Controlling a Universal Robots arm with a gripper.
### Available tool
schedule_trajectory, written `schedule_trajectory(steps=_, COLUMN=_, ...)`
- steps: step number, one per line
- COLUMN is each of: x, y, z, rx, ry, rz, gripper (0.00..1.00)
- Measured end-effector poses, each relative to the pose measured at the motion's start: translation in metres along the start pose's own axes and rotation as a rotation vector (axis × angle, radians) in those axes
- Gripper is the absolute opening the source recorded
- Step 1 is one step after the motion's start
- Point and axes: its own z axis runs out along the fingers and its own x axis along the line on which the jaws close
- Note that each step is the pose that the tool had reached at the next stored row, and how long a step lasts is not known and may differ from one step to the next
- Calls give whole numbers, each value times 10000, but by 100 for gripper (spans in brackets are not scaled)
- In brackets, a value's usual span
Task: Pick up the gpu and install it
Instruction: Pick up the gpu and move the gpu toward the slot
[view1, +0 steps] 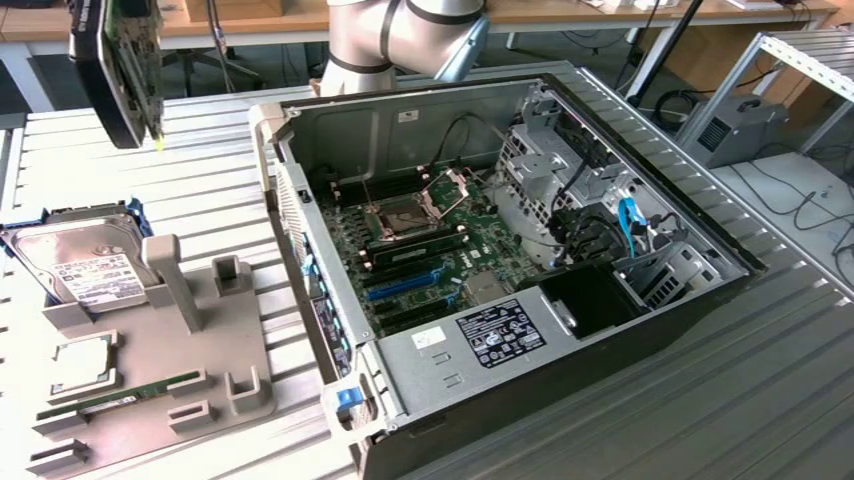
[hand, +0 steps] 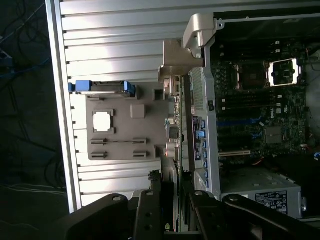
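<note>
Desk (view1: 747, 400): slatted grey metal, workshop benches and cables in bkgd.

Exterior view:
- PC case (view1: 694, 235): black tower lying on its side, side panel off, interior open to the camera.
- Motherboard (view1: 427, 255): green, inside the case; CPU socket (view1: 400, 215) w/ retention frame raised; blue and black expansion slots below it, no card in them.
- PSU (view1: 494, 335): silver box w/ black label, at the case's near edge.
- Parts tray (view1: 160, 340): grey fixture on the desk, at the exterior view's left, just beside the case.
- Hard drive (view1: 80, 270): silver, white label, blue carrier, at the tray's far end.
- CPU chip (view1: 80, 365): flat in a tray recess.
- RAM stick (view1: 120, 397): slim, green, lying in the tray near the chip.
- Robot arm (view1: 400, 35): grey, behind the case.
- gpu (view1: 120, 70): dark card, airborne, hanging roughly vertical above the desk beyond the tray, clear of both tray and case.

Wrist view:
- End effector (hand: 172, 220): black fingers (hand: 150, 215) pressed onto the gpu (hand: 173, 125) from both sides, pinching it.
- gpu seen edge-on, reaching away from the end effector; silver bracket (hand: 177, 62) at its far end.
- Beneath: the card lines up over the gap btwn tray (hand: 120, 130) and case wall (hand: 205, 125).
- Hard drive (hand: 102, 87) and CPU chip (hand: 102, 121) seated in the tray; motherboard (hand: 255, 110) visible inside the case.
</note>
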Motion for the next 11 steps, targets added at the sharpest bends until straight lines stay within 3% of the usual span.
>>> schedule_trajectory(steps=3, x=-22, y=-117, z=54, rx=1, ry=1, rz=2, gripper=26)
schedule_trajectory(steps=5, x=-73, y=-150, z=91, rx=3, ry=2, rz=0, gripper=26)
schedule_trajectory(steps=11, x=-369, y=-184, z=232, rx=0, ry=1, rz=1, gripper=26)
